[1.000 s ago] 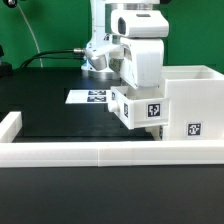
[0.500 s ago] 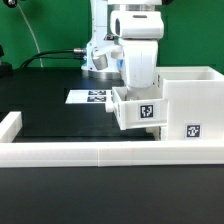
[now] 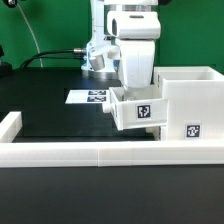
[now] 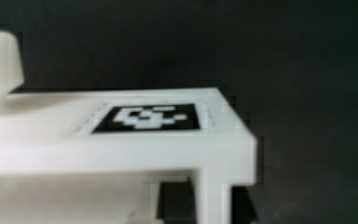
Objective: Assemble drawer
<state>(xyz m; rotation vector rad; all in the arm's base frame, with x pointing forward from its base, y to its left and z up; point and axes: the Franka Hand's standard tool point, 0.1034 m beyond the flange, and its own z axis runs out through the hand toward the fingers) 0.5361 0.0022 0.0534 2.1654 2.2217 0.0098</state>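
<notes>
The drawer's large white housing [image 3: 190, 100], with a square tag on its front, stands at the exterior view's right. A small white tagged tray [image 3: 140, 108] is held against the housing's side that faces the exterior view's left, slightly tilted and just above the table. My gripper [image 3: 137, 88] reaches down into the tray from above, so its fingertips are hidden there. In the wrist view the tray [image 4: 87, 150] and its tag [image 4: 149, 117] fill the lower left of the frame. My gripper [image 4: 213, 203] is shut on the tray's thin wall, with a dark finger [image 4: 178, 200] on either side.
The marker board [image 3: 88, 97] lies flat on the black table behind the tray. The long low white border rail [image 3: 80, 152] runs along the front, with a raised end [image 3: 10, 125] at the exterior view's left. The robot base and cables stand at the back.
The gripper and tray have turned a little. The housing has turned slightly.
</notes>
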